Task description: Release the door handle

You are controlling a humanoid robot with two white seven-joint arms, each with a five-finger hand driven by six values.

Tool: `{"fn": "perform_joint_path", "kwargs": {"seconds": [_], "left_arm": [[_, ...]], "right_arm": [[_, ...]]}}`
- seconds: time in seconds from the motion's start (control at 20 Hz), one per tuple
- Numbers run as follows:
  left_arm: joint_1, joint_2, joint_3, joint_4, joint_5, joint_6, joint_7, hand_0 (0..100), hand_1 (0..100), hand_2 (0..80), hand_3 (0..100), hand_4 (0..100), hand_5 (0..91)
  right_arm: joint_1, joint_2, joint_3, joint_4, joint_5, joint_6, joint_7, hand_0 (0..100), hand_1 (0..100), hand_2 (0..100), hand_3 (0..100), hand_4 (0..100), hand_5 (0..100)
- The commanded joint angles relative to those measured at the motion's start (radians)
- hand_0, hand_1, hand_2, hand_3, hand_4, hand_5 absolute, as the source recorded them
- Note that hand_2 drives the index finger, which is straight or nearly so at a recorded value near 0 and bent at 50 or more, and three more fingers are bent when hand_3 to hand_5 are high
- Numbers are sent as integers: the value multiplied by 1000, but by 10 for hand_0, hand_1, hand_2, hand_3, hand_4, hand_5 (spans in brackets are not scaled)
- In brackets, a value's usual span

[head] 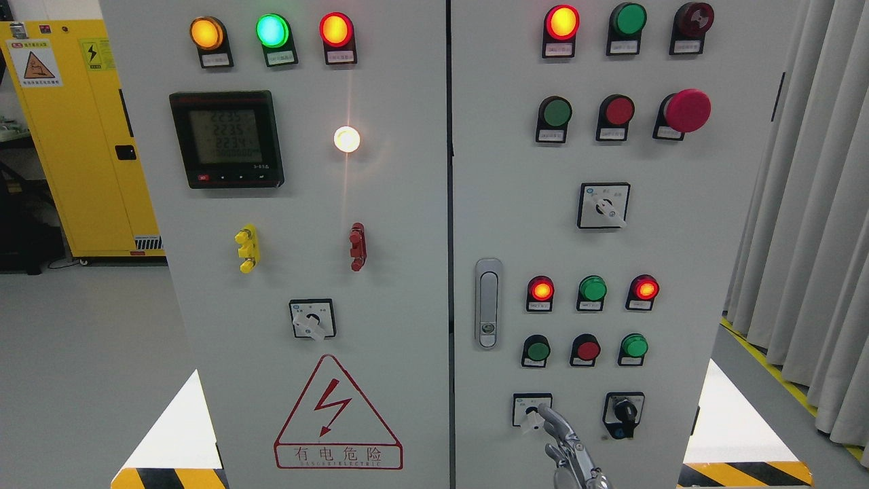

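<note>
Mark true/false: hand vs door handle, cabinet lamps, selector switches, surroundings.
1. The robot hand grips the door handle. False: it is well below the handle, with a fingertip at the lower selector switch.
2. The handle lies flush on the right door. True.
3. The red mushroom button is on the left door. False: on the right door, upper right.
4. A yellow cabinet stands at the left behind. True.
5. The digital meter is dark. False: digits are lit.

Right hand (567, 451), silvery metal, jointed slender fingers (551, 418), shiny segmented links, darker joints
</note>
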Motion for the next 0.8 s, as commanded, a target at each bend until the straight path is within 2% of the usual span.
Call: {"fn": "perform_joint_path", "kwargs": {"seconds": [0.0, 0.75], "left_arm": [[-28, 0, -1, -14, -1, 1, 0, 120, 556, 0, 0, 0, 0], [-28, 0, -1, -14, -1, 1, 0, 120, 556, 0, 0, 0, 0]], "right_arm": [[1, -8, 0, -10, 13, 5, -1, 305, 35, 0, 0, 0, 0], [-8, -8, 3, -10, 73, 4, -12, 267, 110, 0, 0, 0, 0]]}}
